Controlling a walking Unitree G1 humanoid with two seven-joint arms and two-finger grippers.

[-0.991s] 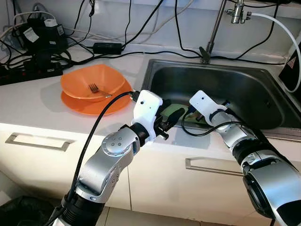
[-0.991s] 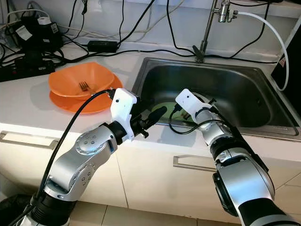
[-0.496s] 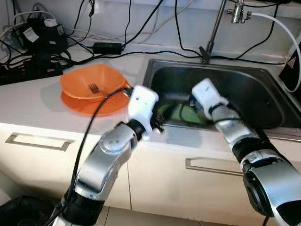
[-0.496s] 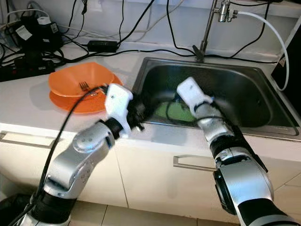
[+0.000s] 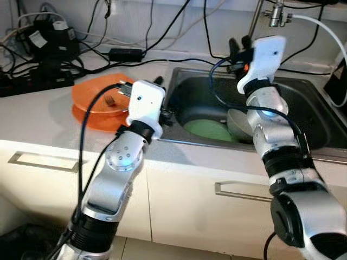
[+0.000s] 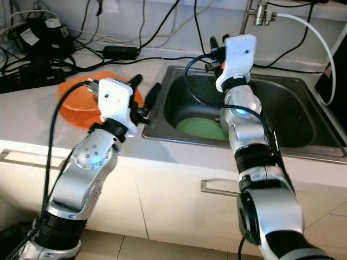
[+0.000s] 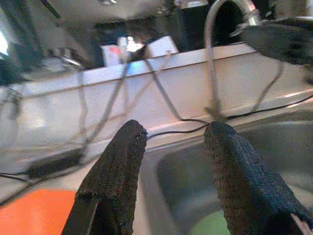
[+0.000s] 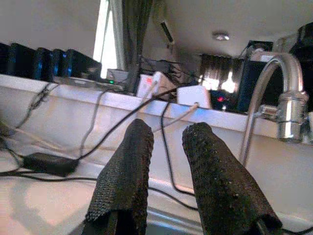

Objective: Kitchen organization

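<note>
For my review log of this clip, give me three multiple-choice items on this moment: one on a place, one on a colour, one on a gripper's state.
1. Where does the green plate lie?
A. on the counter
B. inside the sink
C. on the orange dishes

2. What colour are the stacked dishes on the counter?
A. orange
B. blue
C. white

3. How do the fingers of the left gripper stand?
A. shut on a fork
B. shut on nothing
C. open, holding nothing

Answers:
1. B, the green plate rests on the sink's floor, next to a grey dish.
2. A, both eye views show them orange, left of the sink.
3. C, the left wrist view shows a clear gap between the two black fingers, with nothing in it.
</note>
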